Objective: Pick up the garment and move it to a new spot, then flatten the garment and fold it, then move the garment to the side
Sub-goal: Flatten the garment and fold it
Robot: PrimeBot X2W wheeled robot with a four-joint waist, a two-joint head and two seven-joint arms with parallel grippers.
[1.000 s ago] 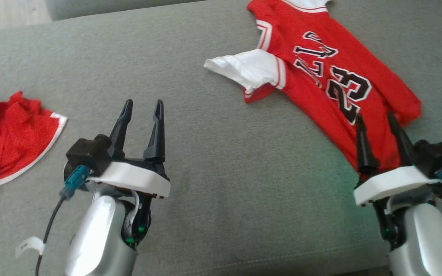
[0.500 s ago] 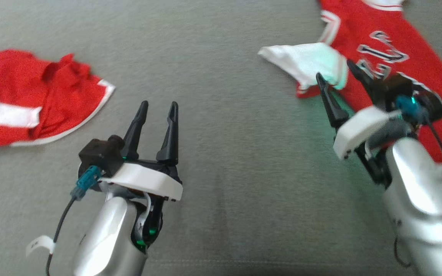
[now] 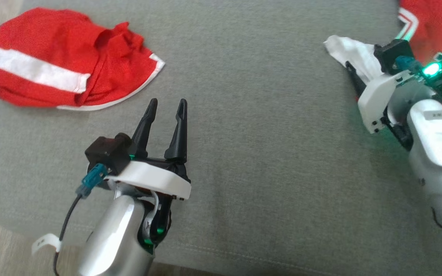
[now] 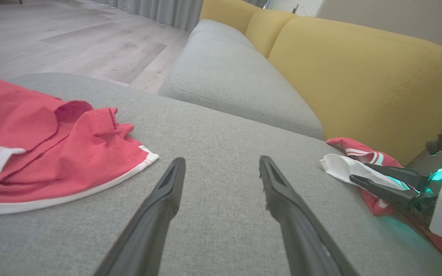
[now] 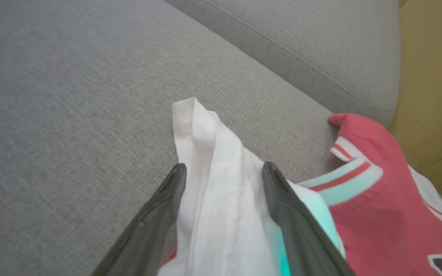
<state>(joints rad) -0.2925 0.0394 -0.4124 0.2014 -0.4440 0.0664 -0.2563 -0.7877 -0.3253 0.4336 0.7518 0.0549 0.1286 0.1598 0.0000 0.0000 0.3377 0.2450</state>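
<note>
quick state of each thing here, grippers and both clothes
left gripper, open, empty, over the grey cushion
right gripper, open, fingers either side of the white sleeve
red jersey, lying on the cushion, not lifted
red shorts, crumpled, lying apart from both grippers

You have a red jersey (image 3: 432,23) with a plain white sleeve (image 5: 213,214). Its armhole is banded in white and red stripes, and a black mark edged in white shows on the red. Your shorts (image 3: 52,50) are red too, with a broad white stripe and a thin white hem. The sofa seat (image 3: 263,134) is grey weave and the backrest (image 4: 359,76) is mustard yellow. Your left pincer (image 3: 166,102) and right pincer (image 5: 223,166) have black fingers, white mounts, silver forearms and teal connectors. A green light (image 3: 431,69) tints the sleeve.
</note>
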